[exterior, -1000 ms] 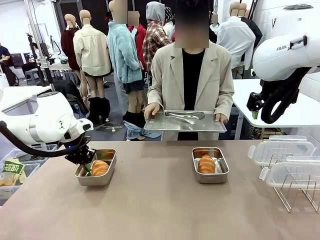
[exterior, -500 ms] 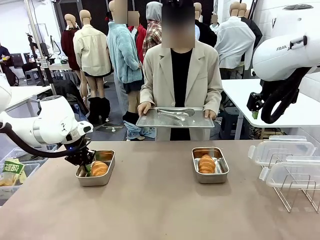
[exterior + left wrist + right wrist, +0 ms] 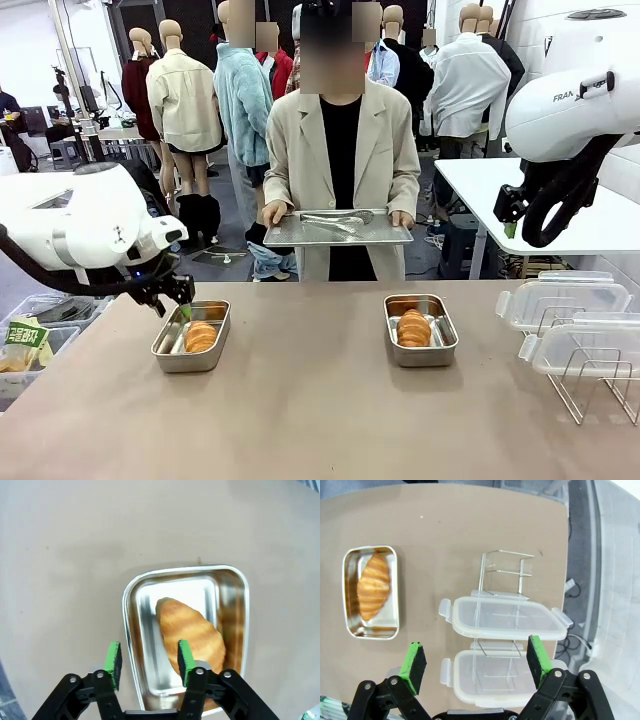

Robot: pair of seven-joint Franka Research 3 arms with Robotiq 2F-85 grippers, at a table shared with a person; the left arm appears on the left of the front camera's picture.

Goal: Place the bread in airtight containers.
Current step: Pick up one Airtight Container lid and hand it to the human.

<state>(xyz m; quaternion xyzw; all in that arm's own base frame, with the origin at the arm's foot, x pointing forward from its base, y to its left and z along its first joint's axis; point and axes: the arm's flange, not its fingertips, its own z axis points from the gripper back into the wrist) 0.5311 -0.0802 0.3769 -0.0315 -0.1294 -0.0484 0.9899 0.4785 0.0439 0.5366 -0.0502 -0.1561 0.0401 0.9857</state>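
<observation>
Lettering I can make out is "FRAN" in black on my white right arm [image 3: 572, 98], cut off after that. Also legible: "곡물과자" on the bag's green label at the left.

Rounded white shells cover both arms; the right arm [image 3: 575, 105] carries dark "FRAN" lettering [image 3: 566, 97] and a black cable loop [image 3: 548, 215]. A small blue light [image 3: 137, 275] glows just above the left hand [image 3: 148, 660]. The left hand and right hand [image 3: 476, 660] are black linkages with silver screws [image 3: 199, 671] and green pads [image 3: 114, 661]. The person [image 3: 340, 160] wears a beige blazer [image 3: 385, 150] over black.
</observation>
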